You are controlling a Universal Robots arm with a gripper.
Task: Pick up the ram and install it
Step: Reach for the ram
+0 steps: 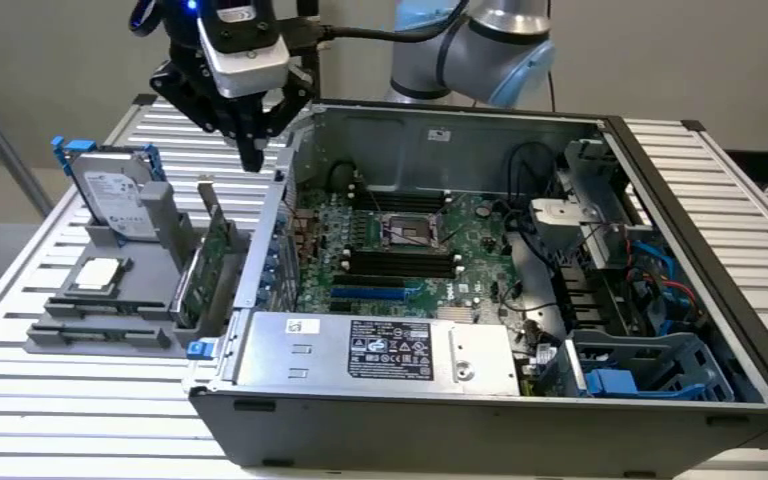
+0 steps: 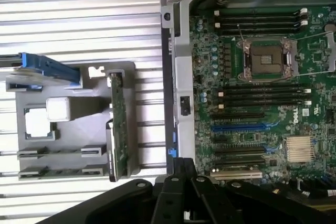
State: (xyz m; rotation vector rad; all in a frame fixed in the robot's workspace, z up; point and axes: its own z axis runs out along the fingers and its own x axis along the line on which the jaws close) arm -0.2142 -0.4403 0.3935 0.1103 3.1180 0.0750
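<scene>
Closest to the lens you have the computer case (image 1: 491, 420), its motherboard (image 1: 398, 250) exposed. Beside it stands the grey holder (image 1: 37, 340); the ram (image 1: 101, 330) lies in its front slot, well apart from the fingers (image 2: 173, 192), lower and nearer the camera. Farther back, your gripper (image 1: 251, 160) hangs over the case wall, fingers pressed together on nothing.

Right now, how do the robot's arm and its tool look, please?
The arm has rounded silver-grey joints with a light blue cap. The tool is black and angular, carrying a white box with a black face. A black cable runs from it toward the arm.
</scene>
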